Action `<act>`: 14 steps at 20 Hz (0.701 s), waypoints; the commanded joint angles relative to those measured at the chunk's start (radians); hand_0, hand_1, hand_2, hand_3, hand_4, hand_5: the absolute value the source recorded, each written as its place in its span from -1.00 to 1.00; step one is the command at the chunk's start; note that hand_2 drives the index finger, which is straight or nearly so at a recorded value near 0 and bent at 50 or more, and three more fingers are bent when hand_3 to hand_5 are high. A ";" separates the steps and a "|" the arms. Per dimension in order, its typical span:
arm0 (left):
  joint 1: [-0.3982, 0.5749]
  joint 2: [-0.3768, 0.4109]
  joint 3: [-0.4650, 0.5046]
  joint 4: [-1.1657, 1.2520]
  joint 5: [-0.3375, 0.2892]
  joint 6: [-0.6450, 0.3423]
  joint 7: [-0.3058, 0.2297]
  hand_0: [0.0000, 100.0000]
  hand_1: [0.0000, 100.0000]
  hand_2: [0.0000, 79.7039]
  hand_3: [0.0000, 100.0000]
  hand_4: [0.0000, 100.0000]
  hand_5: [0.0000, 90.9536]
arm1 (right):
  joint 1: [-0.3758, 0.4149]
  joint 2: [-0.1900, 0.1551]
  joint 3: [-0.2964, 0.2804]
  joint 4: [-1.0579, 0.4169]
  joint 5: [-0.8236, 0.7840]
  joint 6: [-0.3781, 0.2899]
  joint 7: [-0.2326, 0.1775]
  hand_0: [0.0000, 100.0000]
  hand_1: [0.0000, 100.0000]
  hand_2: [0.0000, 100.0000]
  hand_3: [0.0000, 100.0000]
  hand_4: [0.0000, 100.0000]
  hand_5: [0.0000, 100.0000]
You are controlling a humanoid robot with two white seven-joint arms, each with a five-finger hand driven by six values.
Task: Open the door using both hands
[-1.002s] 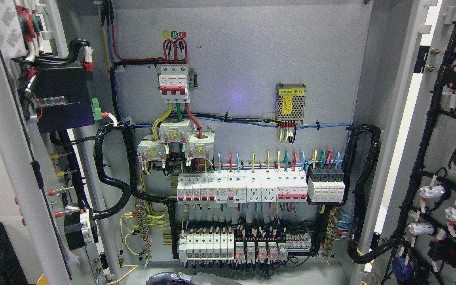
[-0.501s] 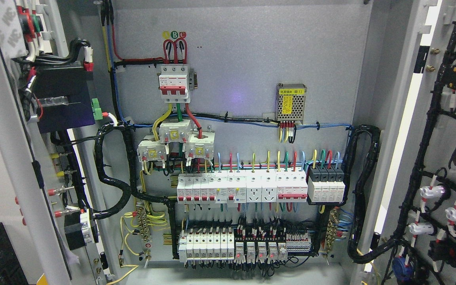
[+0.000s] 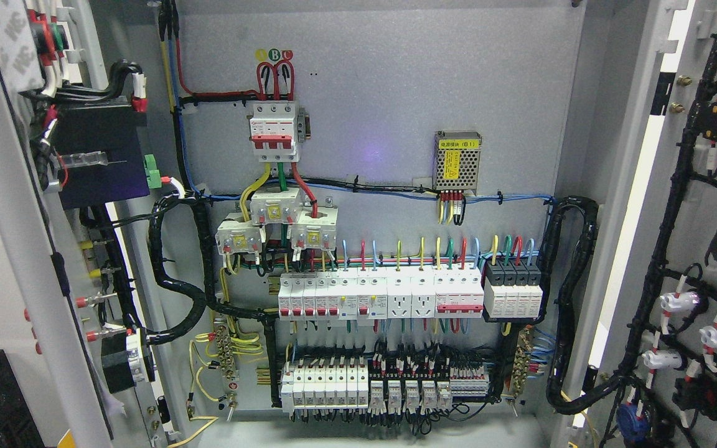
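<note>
Open cabinet, both doors swung out to the sides

No robot hand shows in the view, so places are given by the picture sides. The left door (image 3: pixel 16 249) stands open at the left edge and the right door (image 3: pixel 701 249) at the right edge, each with wiring on its inner face. Between them is the back panel (image 3: pixel 383 93). On it, the main breaker (image 3: pixel 274 130) sits upper left, the power supply (image 3: pixel 457 160) to its right, the breaker row (image 3: pixel 380 295) below them, and the terminal row (image 3: pixel 383 386) at the bottom.
</note>
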 commanded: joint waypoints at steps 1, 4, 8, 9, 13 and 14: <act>0.097 0.062 -0.145 -0.336 0.003 0.000 0.003 -1.00 -1.00 -1.00 -1.00 -1.00 -1.00 | -0.002 0.083 0.027 0.000 0.044 0.002 -0.001 -0.62 -1.00 -1.00 -1.00 -1.00 -1.00; 0.161 0.101 -0.175 -0.476 0.005 0.000 0.003 -1.00 -1.00 -1.00 -1.00 -1.00 -1.00 | -0.004 0.120 0.027 0.002 0.072 0.029 -0.001 -0.62 -1.00 -1.00 -1.00 -1.00 -1.00; 0.198 0.134 -0.177 -0.577 0.020 0.000 0.003 -1.00 -1.00 -1.00 -1.00 -1.00 -1.00 | -0.008 0.153 0.029 0.008 0.074 0.034 -0.003 -0.62 -1.00 -1.00 -1.00 -1.00 -1.00; 0.203 0.141 -0.177 -0.589 0.031 0.000 0.003 -1.00 -1.00 -1.00 -1.00 -1.00 -1.00 | -0.008 0.161 0.032 0.008 0.074 0.034 -0.003 -0.62 -1.00 -1.00 -1.00 -1.00 -1.00; 0.252 0.187 -0.212 -0.701 0.061 0.000 0.003 -1.00 -1.00 -1.00 -1.00 -1.00 -1.00 | -0.016 0.189 0.036 0.044 0.074 0.034 -0.003 -0.62 -1.00 -1.00 -1.00 -1.00 -1.00; 0.260 0.207 -0.223 -0.730 0.061 0.000 0.003 -1.00 -1.00 -1.00 -1.00 -1.00 -1.00 | -0.016 0.196 0.036 0.046 0.074 0.034 -0.003 -0.62 -1.00 -1.00 -1.00 -1.00 -1.00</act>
